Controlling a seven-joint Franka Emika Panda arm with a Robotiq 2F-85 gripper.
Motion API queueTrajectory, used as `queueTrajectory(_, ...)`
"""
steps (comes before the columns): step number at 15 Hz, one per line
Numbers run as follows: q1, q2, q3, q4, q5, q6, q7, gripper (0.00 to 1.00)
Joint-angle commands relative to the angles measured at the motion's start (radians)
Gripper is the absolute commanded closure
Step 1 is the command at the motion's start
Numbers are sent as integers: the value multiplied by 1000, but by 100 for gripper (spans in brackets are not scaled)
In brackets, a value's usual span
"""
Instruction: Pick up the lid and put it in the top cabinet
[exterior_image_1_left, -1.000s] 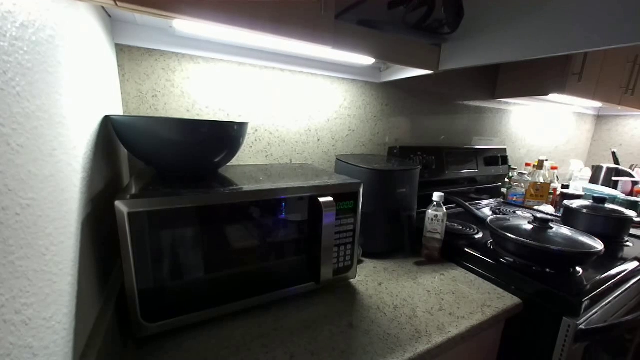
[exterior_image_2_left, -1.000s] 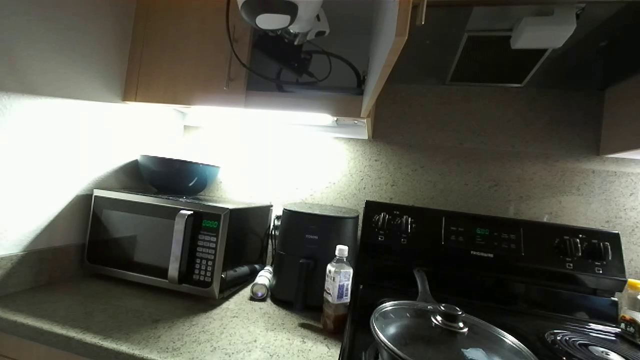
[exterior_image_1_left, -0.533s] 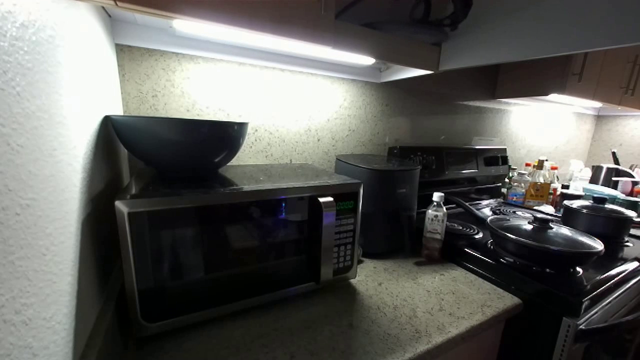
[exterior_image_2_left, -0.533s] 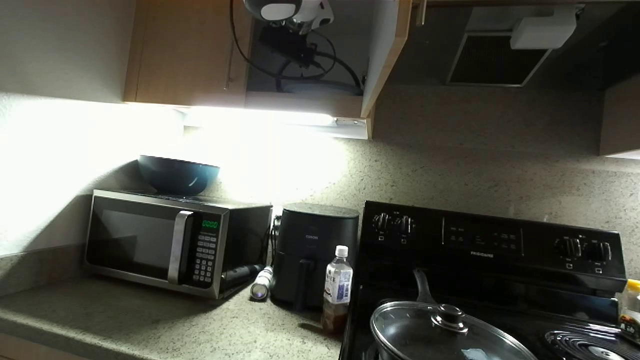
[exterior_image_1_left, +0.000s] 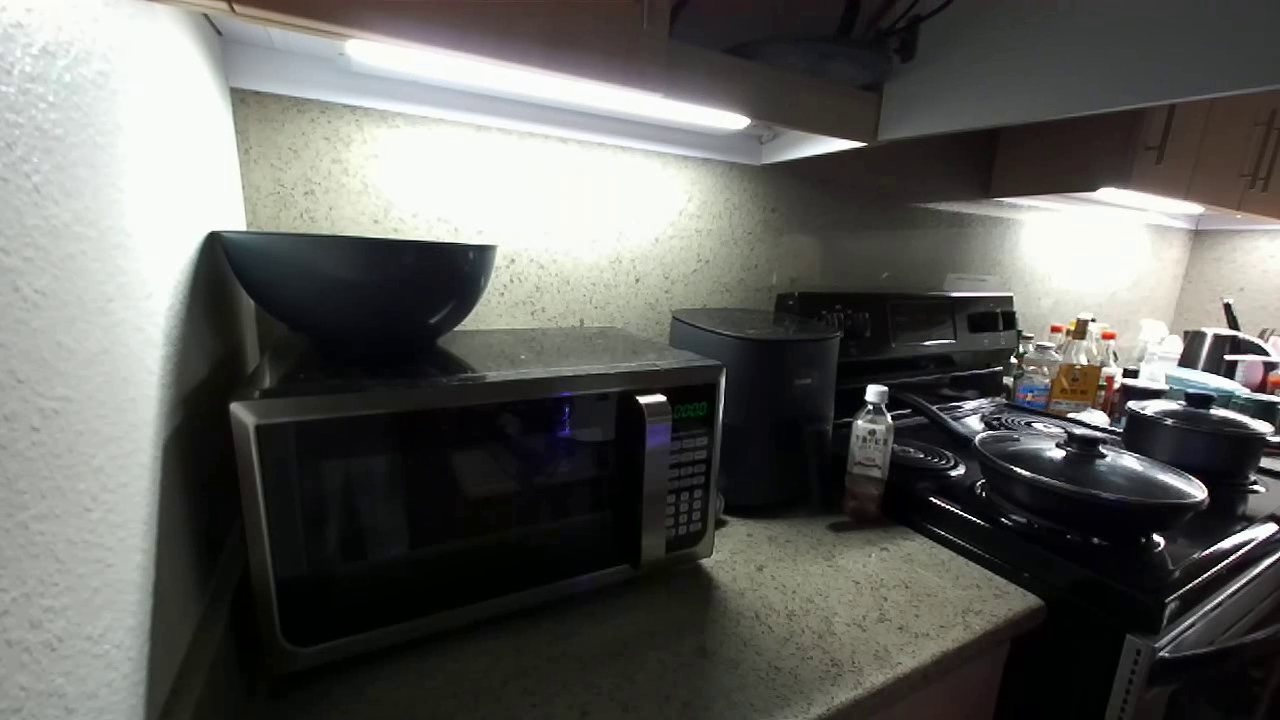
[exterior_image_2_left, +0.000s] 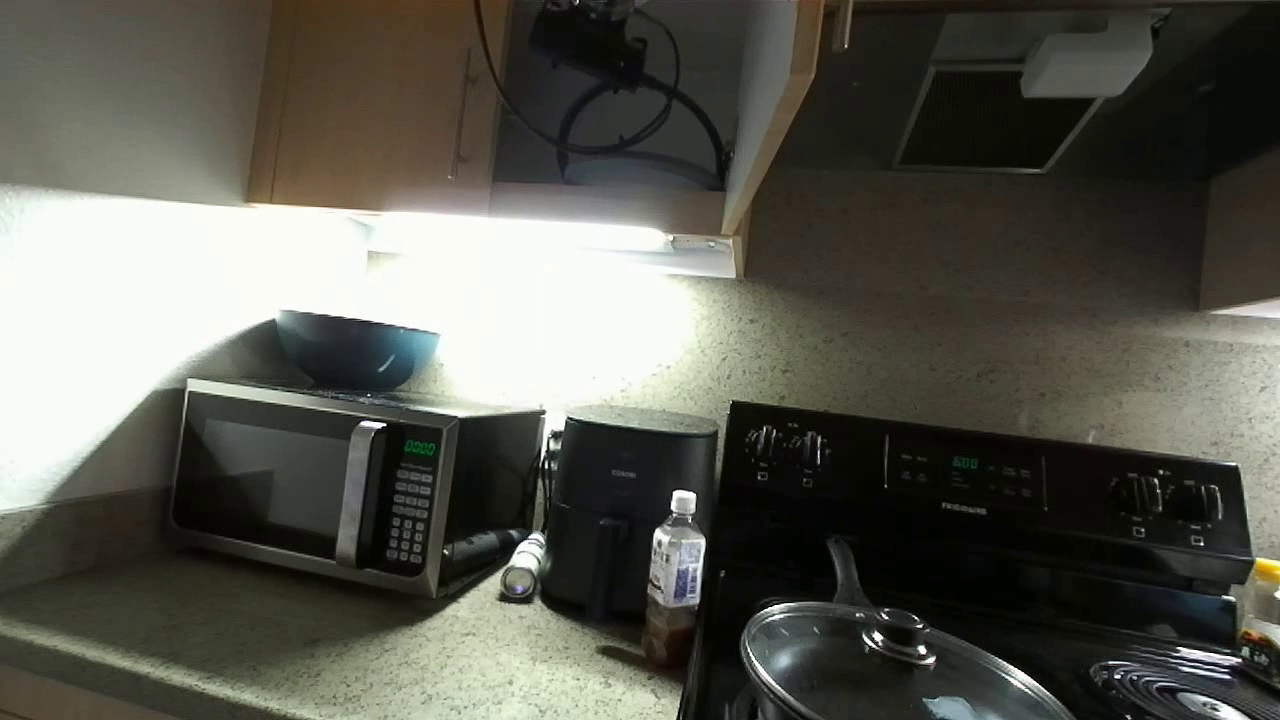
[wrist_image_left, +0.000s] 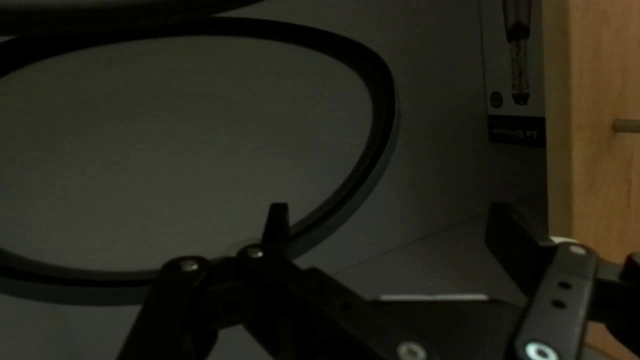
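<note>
Fingers (wrist_image_left: 276, 222): spread wide, with nothing seen gripped between them.
Dark ring (wrist_image_left: 387, 145): its rim passed behind one fingertip in the wrist view; whether they touched, or whether this was a second lid, I could not tell.
Lid (exterior_image_2_left: 640, 172): taken to be the bluish disc below the gripper (wrist_image_left: 390, 215), inside the top cabinet (exterior_image_2_left: 610, 207); it looked free of the fingers.
Way out: most likely the step in hand, the placing itself seeming done. It called for a slow retreat, fingers kept spread until past every rim, eased off the ring and then drawn straight out; a sideways swing could have hooked it and tipped the lid.
Cable (exterior_image_2_left: 506, 100): looped beneath the gripper, and wanted watching lest it drag on the lid.
Door (exterior_image_2_left: 770, 110): swung out beside the gripper, easy to knock.
Counter (exterior_image_2_left: 380, 640): speckled, well below the fingers, bearing a microwave (exterior_image_2_left: 290, 475), an air fryer (exterior_image_2_left: 625, 500) and a bottle (exterior_image_2_left: 677, 570).
Stove (exterior_image_2_left: 1000, 545): low and off to one side of the fingers, with a covered pan (exterior_image_2_left: 880, 670).
Light strip (exterior_image_1_left: 550, 85): glared below the fingers; the cabinet's inside was dim.
</note>
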Motion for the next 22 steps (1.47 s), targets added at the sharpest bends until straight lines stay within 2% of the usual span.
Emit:
queueTrajectory(1, -6, -42, -8, -28, -92, 0, 54, 0)
queueTrajectory(7, -3, -101, -12, -57, -170, 6, 78, 0)
queueTrajectory(9, -1, -117, -10, -66, -165, 14, 70, 0)
queueTrajectory(11, 13, -120, -12, -60, -102, 26, -33, 0)
queueTrajectory(12, 2, -86, -16, -18, -135, 3, 39, 0)
queueTrajectory(22, 10, -92, -15, -22, -129, 7, 16, 0)
